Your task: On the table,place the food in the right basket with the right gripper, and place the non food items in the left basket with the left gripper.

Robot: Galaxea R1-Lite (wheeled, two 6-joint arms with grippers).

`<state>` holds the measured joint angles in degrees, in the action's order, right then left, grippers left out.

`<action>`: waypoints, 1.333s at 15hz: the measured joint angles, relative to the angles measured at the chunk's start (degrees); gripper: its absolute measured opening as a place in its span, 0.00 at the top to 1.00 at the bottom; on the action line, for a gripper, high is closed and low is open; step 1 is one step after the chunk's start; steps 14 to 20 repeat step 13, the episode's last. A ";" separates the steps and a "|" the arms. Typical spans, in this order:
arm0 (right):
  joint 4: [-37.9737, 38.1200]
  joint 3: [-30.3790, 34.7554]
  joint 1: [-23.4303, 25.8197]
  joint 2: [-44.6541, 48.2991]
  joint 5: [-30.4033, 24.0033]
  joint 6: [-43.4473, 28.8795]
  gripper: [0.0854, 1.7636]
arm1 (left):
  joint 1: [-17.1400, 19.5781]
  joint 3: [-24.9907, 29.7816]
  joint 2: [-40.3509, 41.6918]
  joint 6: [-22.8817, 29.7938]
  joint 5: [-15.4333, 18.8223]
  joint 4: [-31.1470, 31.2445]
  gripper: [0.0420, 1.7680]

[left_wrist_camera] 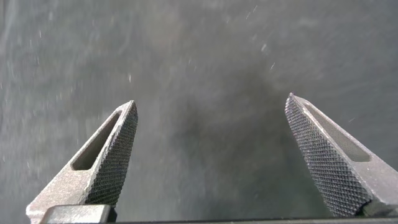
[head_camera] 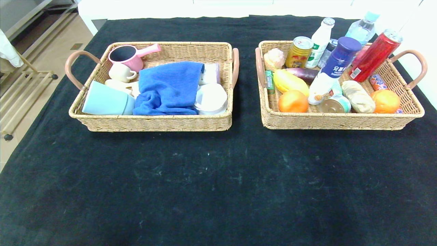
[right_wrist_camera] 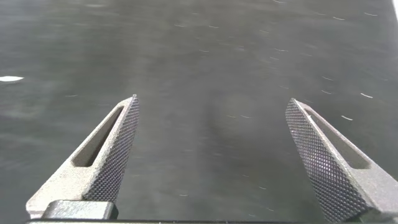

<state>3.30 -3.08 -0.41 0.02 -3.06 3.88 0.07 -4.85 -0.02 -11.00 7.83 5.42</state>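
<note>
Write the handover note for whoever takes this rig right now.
Left claw: open, empty, over bare black cloth.
Right claw: open, empty, over bare cloth.
Left basket: blue towel, teal mug, pink saucepan, white cups.
Right basket: blue-capped bottle, two oranges, red can, other food.
Table: no loose items visible.
Done: sorting looks complete. Left: nothing visible.

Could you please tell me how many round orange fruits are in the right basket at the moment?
2: one orange fruit at the right basket's front left, the other orange fruit at its front right. More may be hidden.
</note>
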 joint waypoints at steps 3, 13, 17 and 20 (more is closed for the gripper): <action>-0.96 1.99 0.00 0.00 2.21 -0.20 0.03 | 0.00 1.06 0.00 0.04 -3.12 0.50 0.03; -1.10 2.38 0.00 0.02 2.99 -4.47 0.03 | -0.05 3.23 0.00 10.92 -7.88 -1.40 0.03; -1.10 2.38 0.00 0.02 2.99 -4.47 0.03 | -0.05 3.23 0.00 10.92 -7.88 -1.40 0.03; -1.10 2.38 0.00 0.02 2.99 -4.47 0.03 | -0.05 3.23 0.00 10.92 -7.88 -1.40 0.03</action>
